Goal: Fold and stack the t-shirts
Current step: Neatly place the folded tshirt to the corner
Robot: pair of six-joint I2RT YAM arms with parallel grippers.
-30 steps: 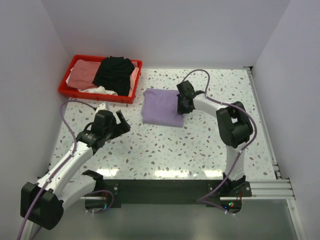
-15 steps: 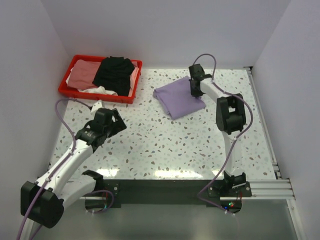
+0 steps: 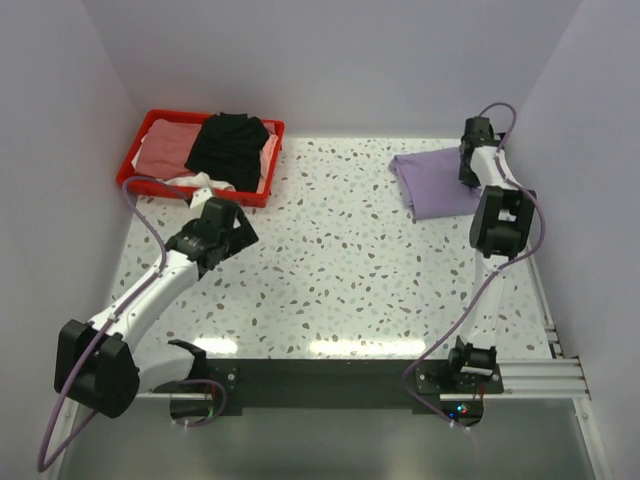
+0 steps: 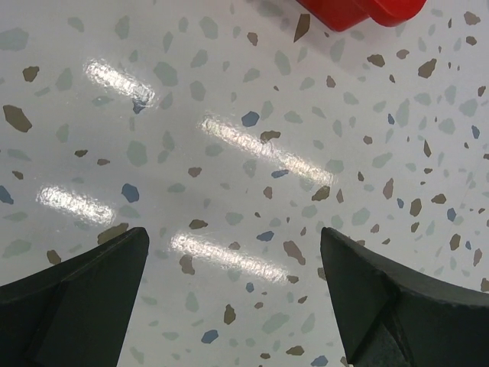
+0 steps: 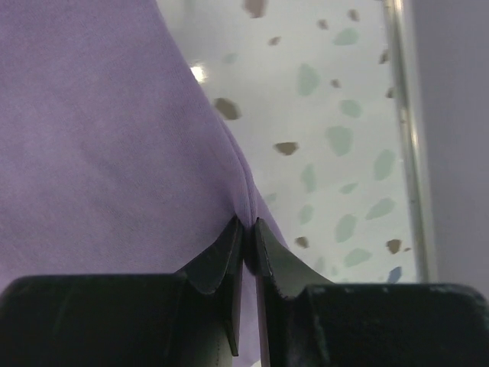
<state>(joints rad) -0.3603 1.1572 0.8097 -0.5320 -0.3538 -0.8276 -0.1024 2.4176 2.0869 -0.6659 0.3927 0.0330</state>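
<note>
Table (image 3: 340, 270): speckled top, and your shirts sit in two places on it. Red tray (image 3: 245, 198) is at the far left corner and holds the pile: black t-shirt (image 3: 230, 148) bunched on top, salmon pink t-shirt (image 3: 165, 148) under it on the left, white t-shirt (image 3: 190, 181) showing at the near edge. Lavender t-shirt (image 3: 435, 183) lies folded at the far right of the table, well apart from the tray and close to the right side rail. Your right gripper (image 5: 248, 223) is at that shirt's right edge, jaws nearly together and pinching a fold of the lavender cloth. Your left gripper (image 4: 233, 237) is spread wide and holding nothing, over bare table just in front of the tray's near right corner.
</note>
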